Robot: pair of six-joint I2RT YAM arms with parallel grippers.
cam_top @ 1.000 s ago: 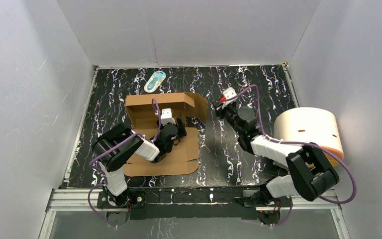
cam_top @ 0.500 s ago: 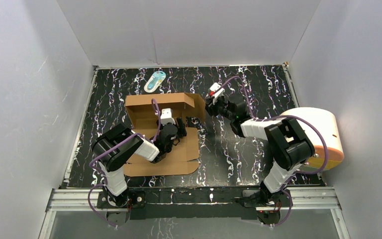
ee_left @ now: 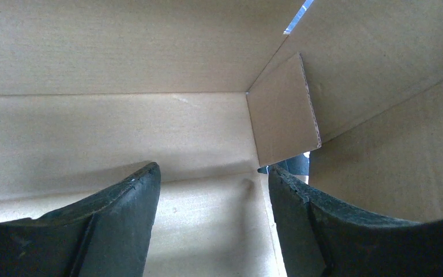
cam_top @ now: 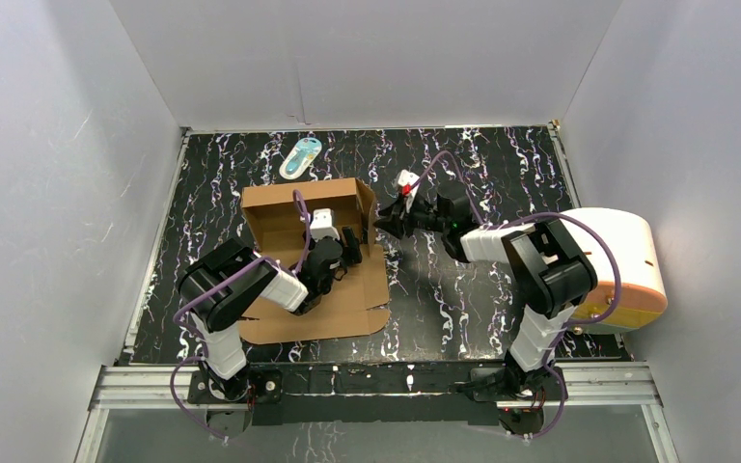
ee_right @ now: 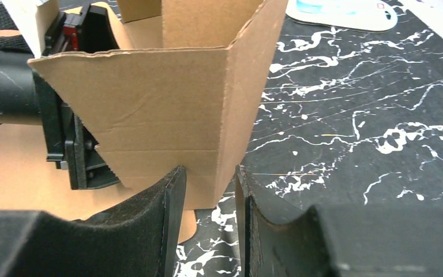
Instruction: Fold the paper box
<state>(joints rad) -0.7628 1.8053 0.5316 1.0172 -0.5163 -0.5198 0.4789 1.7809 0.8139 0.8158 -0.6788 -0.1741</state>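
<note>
The brown cardboard paper box (cam_top: pixel 314 311) lies left of centre, its back wall and right side flap (cam_top: pixel 367 214) standing up. My left gripper (cam_top: pixel 352 244) is open and empty inside the box, low over its floor (ee_left: pixel 121 121), fingers (ee_left: pixel 132 196) near the back right corner, where a small tab (ee_left: pixel 282 115) is folded in. My right gripper (cam_top: pixel 384 225) is open, just outside the right side flap. In the right wrist view the fingertips (ee_right: pixel 173 184) sit at the foot of that flap's outer corner (ee_right: pixel 167 104), the jaws a narrow gap apart. The left gripper's body shows behind the flap.
A cream cylinder with an orange base (cam_top: pixel 603 258) lies at the right edge, by the right arm. A small white-and-blue oval item (cam_top: pixel 301 156) lies behind the box and shows in the right wrist view (ee_right: pixel 340 8). White walls enclose the black marbled table (cam_top: pixel 482 289).
My right gripper has swung left to the box. The right side flap has gone from splayed outward to upright. The left gripper has stayed inside the box.
</note>
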